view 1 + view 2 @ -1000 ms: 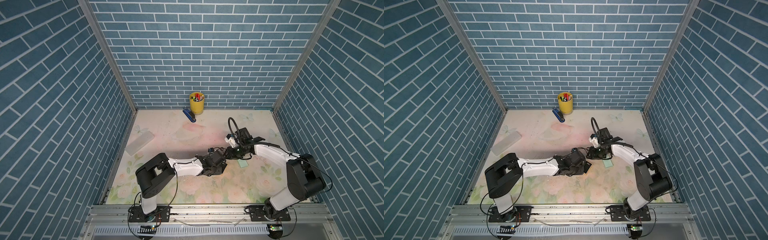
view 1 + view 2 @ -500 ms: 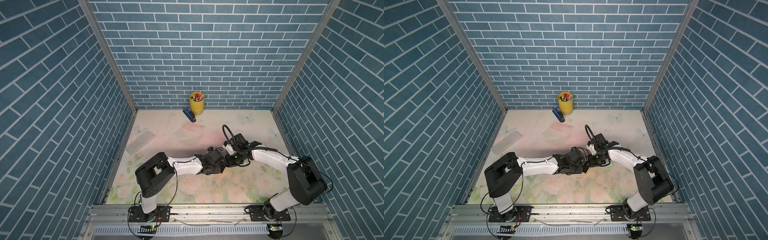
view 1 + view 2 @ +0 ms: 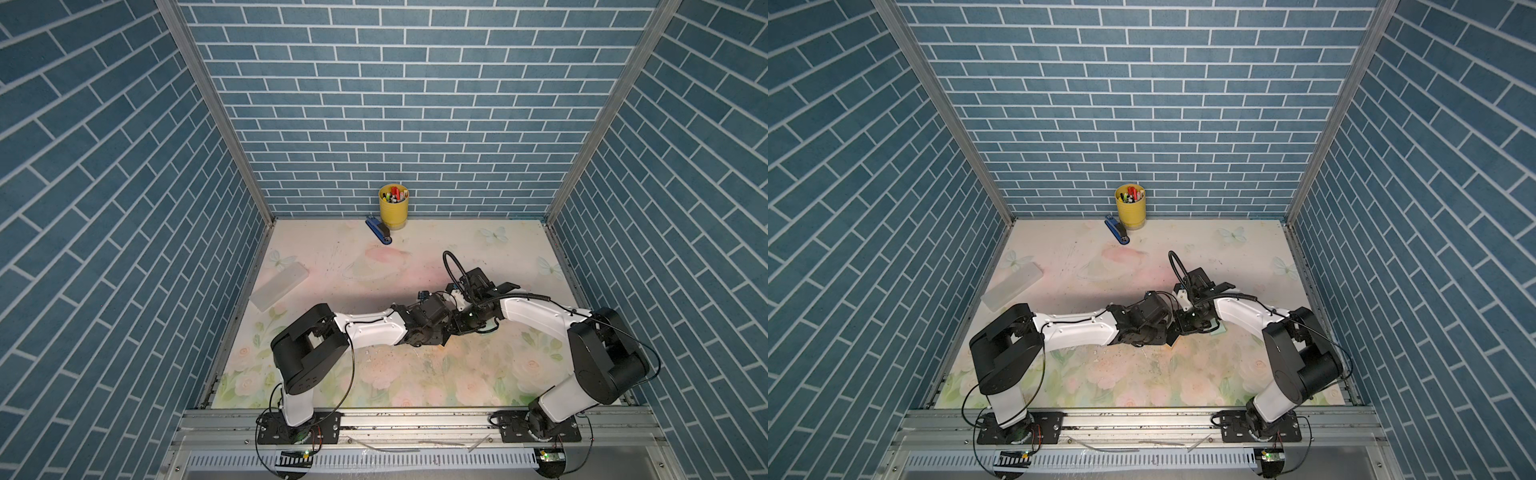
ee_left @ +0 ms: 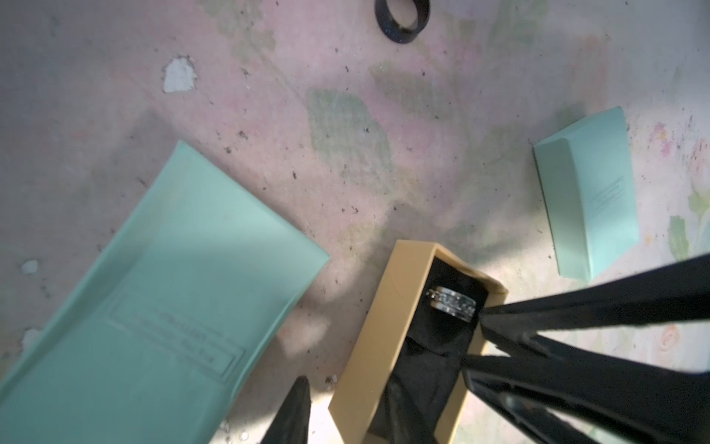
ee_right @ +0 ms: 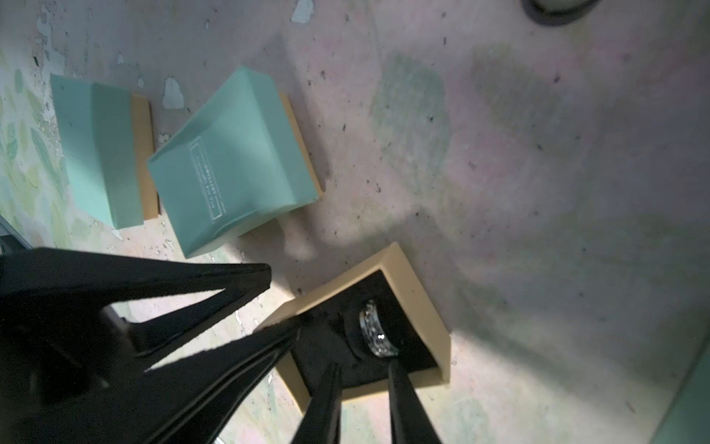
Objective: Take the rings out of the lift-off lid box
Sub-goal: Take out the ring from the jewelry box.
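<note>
Inside the tan box [image 5: 418, 292] your right fingers [image 5: 324, 403] stand apart beside the silver ring [image 5: 378, 334], left fingers [image 5: 246, 276] apart astride its wall.

The open tan box [image 5: 417, 292] was crowded: one wall was straddled by the left gripper [image 5: 280, 303], and its inside was occupied by the right gripper [image 5: 363, 367], both with jaws apart. One side was hemmed by a closed mint-green box [image 5: 230, 161] and its neighbour [image 5: 100, 153]. A broad mint-green piece [image 4: 153, 307], lid or box, was set just beside it. Bare mat [image 3: 407, 249] was to be found behind the arms, bounded by the yellow cup [image 3: 393, 205] and stapler [image 3: 379, 230].
</note>
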Controlling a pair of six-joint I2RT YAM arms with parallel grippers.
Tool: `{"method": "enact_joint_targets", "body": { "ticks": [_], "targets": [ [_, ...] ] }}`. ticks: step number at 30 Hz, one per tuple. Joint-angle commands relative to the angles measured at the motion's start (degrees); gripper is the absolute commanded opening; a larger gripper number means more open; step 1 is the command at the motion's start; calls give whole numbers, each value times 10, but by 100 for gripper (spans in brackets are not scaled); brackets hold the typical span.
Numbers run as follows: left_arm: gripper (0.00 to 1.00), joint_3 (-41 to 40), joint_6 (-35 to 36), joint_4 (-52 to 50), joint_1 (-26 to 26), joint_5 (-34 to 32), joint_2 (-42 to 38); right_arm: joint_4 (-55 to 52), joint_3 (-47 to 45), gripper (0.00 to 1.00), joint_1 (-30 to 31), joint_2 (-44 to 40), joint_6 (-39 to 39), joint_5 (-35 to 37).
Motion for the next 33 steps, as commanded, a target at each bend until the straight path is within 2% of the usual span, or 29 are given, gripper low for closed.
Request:
{"method": "enact_joint_targets", "body": {
  "ticks": [1,9,17,33],
  "targets": [
    [35,17,15,-30,6,0,14,-6,28,24,1,8,-35,7],
    [38,25,11,-48,8,9,11,-17,40,24,3,2,-47,19],
    [40,18,-16,-12,7,34,25,-15,38,24,4,11,-52,33],
    [39,18,-23,-12,8,28,37,-6,39,24,8,35,-53,42]
  ]
}}
